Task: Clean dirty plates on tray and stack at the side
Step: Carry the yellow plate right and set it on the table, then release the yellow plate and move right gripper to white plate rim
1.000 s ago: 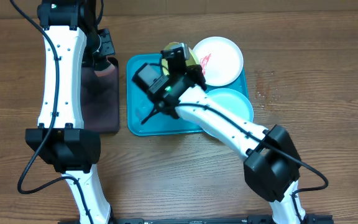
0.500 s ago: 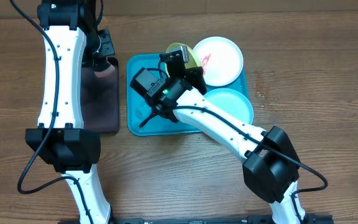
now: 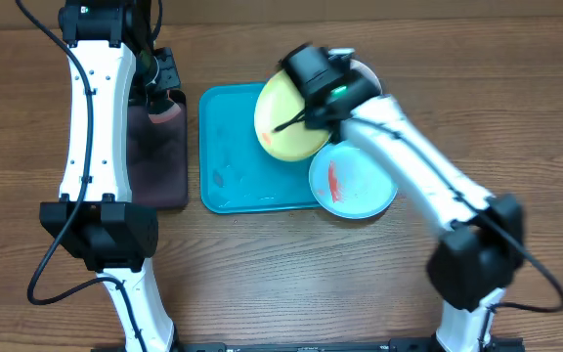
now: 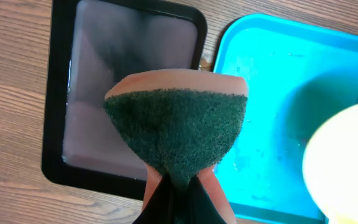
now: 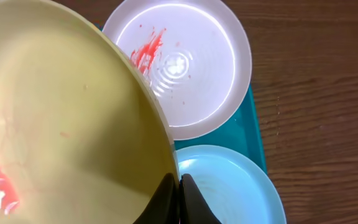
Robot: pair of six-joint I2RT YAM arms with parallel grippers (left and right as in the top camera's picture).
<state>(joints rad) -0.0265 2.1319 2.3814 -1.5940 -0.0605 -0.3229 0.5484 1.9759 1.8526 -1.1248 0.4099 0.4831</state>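
Bright, even light; the yellowish plate (image 4: pixel 347 168) blurs up close.

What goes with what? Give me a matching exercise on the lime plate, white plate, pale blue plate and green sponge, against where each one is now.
1 lime plate
2 white plate
3 pale blue plate
4 green sponge

A blue tray, far right corner
B in left gripper, over black tray
C in right gripper, lifted and tilted
D blue tray, near right corner

Pairs: 1-C, 2-A, 3-D, 4-B
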